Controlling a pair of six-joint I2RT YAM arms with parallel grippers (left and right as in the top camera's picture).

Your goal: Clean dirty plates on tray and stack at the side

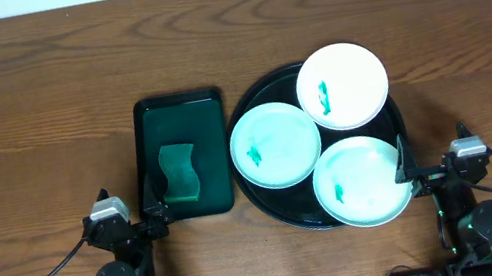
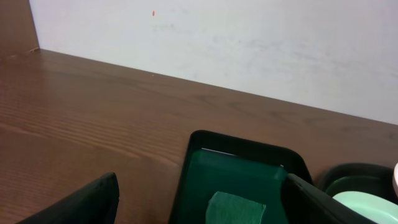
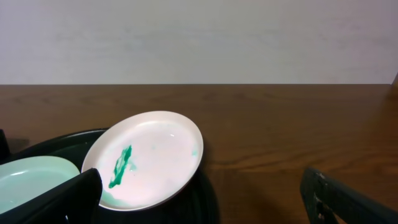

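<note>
Small round white plate (image 1: 342, 85) and two pale mint green plates (image 1: 275, 145) (image 1: 361, 182) sit smeared on your large glossy black round tray (image 1: 258, 90). Left gripper (image 1: 156, 215) gapes wide by the wavy green sponge (image 1: 180, 173), right gripper (image 1: 413, 174) wide by the plates. I'd guess sponge arm, plate arm.

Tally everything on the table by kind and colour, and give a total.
White plate: 1
Mint green plates: 2
Black round tray: 1
Dark green rectangular tray: 1
Green sponge: 1
Total: 6
</note>
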